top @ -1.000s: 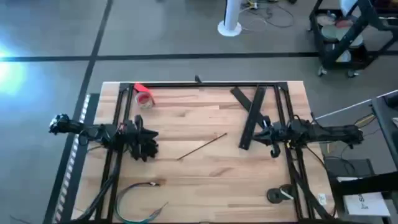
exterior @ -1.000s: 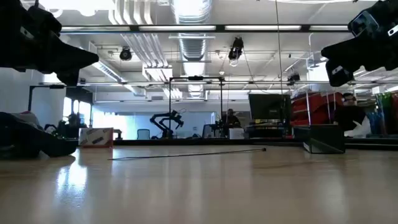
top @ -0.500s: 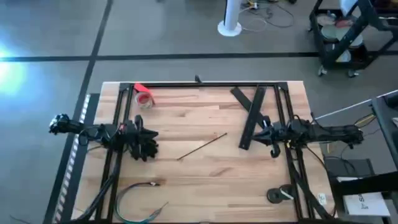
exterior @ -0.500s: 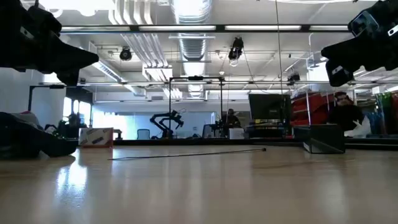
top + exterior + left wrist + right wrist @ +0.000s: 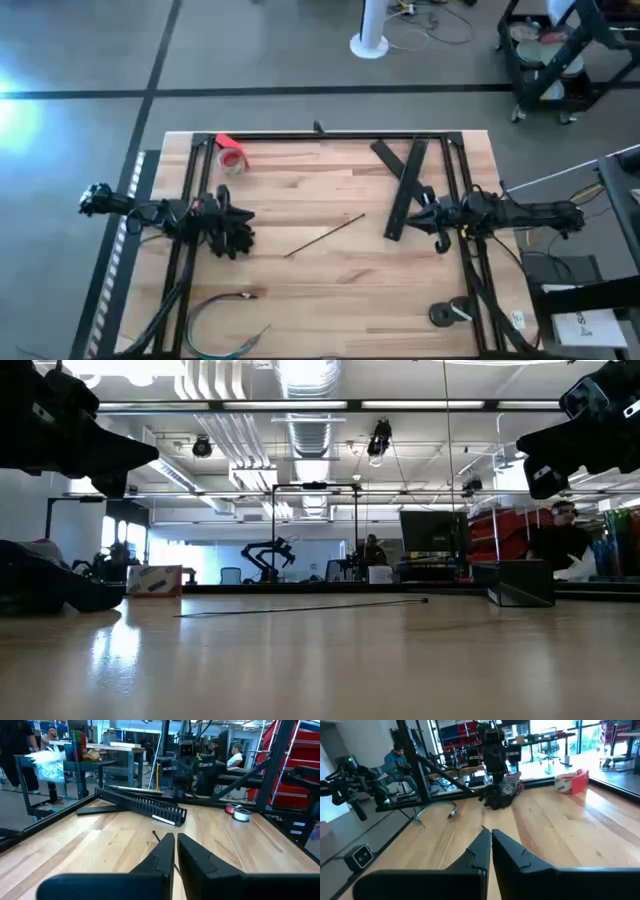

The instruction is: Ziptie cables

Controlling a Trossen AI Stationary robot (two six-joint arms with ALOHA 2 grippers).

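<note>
The ziptie (image 5: pixel 326 235) is a thin dark strip lying flat and slantwise on the wooden table's middle; it also shows in the low view (image 5: pixel 300 608). The cables (image 5: pixel 215 318), green and dark, curl in a loop at the near left corner and show in the right wrist view (image 5: pixel 436 808). My left gripper (image 5: pixel 248 226) hovers shut left of the ziptie, above the table. My right gripper (image 5: pixel 416 213) hovers shut to the ziptie's right. Neither holds anything.
Wide black strips (image 5: pixel 404 180) lie crossed at the far right, just by my right gripper. A red tape holder (image 5: pixel 231 155) sits at the far left, and a dark roll (image 5: pixel 447 314) at the near right. A black frame (image 5: pixel 330 137) rims the table.
</note>
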